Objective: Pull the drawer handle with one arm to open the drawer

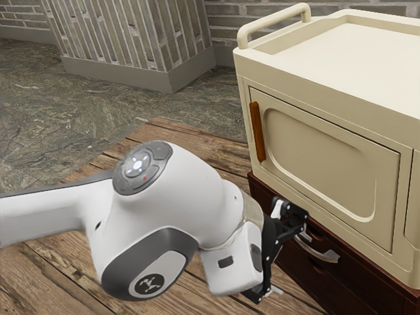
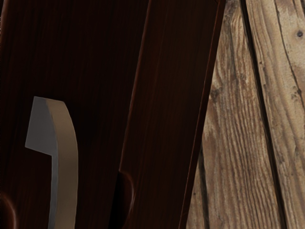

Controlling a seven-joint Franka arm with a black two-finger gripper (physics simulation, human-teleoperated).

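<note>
Though near, handle (image 1: 321,254) ahead of the tool (image 1: 293,262)

The arm (image 1: 197,180) is white and rounded — grey trim (image 1: 119,270), button pad (image 1: 140,168) — the hand (image 1: 290,260) black.

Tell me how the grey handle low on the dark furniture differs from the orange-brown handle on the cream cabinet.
The grey handle has a metallic look; the orange-brown handle is warm-coloured.
The grey handle bows out in a curve, while the orange-brown handle is a nearly straight bar.
The grey handle runs crosswise; the orange-brown handle stands upright.
Both are mounted on furniture fronts.
</note>
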